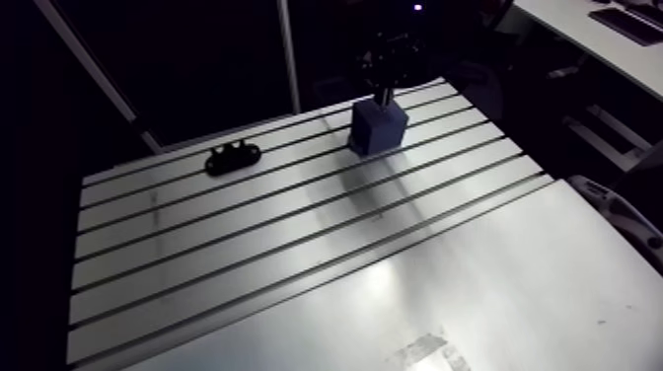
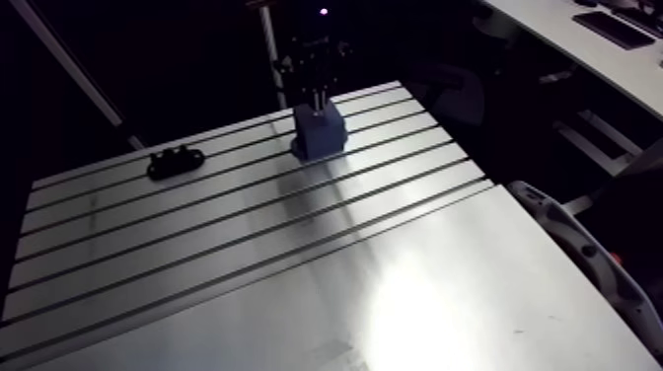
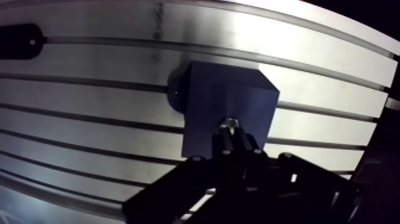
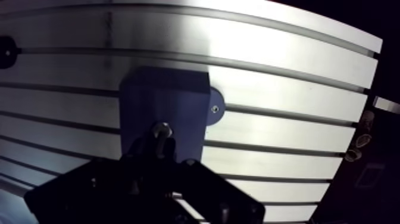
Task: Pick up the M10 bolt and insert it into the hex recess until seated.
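The table [image 1: 247, 247] fills most of the arm view. The blue block [image 1: 377, 128] stands on it at upper centre of the frame. The gripper [image 1: 383, 96] comes down from the top edge right onto the block's top. From this side its tip is too dark to read. A black bracket [image 1: 233, 156] lies flat at upper left, well apart from the block.

The wrist view is plainer. The two fingers [image 3: 222, 149] stand close together, clamped on the bolt [image 3: 229, 125], whose shiny metal end pokes out just ahead of the fingertips. That end sits over the block's top face, near its middle. I cannot tell whether it touches the face or has gone into the recess, which is hidden under the bolt and fingers. A round ear [image 4: 218, 107] juts from the block's foot and lies flat on the table. The bracket shows far off, ahead of the gripper and to one side.
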Controlling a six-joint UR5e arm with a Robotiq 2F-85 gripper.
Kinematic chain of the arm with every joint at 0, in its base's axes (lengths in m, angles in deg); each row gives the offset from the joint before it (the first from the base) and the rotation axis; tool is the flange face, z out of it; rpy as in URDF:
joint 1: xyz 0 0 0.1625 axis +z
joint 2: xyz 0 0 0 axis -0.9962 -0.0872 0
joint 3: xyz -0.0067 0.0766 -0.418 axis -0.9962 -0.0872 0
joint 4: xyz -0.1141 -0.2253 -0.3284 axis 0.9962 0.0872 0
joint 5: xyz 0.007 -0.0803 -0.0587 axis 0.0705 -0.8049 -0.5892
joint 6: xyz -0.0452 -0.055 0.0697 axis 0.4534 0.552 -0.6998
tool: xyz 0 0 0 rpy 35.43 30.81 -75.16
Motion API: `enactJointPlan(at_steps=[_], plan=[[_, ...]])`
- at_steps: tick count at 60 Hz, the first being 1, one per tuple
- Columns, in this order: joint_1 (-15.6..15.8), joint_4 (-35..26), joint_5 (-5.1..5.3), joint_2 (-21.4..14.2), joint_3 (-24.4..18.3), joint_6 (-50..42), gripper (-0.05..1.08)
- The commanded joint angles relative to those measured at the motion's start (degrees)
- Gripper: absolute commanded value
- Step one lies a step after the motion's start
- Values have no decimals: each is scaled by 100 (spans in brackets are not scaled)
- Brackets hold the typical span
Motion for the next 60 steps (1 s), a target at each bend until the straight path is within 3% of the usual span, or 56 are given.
enactJointPlan(at_steps=[1,27,43,52,60], plan=[[35,-250,-18,-121,23,65,1],[126,-798,-34,-923,-47,-611,1],[684,-1246,-35,-1300,-252,-1584,1],[1184,-1456,-34,-1535,-345,-2382,1],[1391,-1740,-27,-1565,-531,-2568,1]])
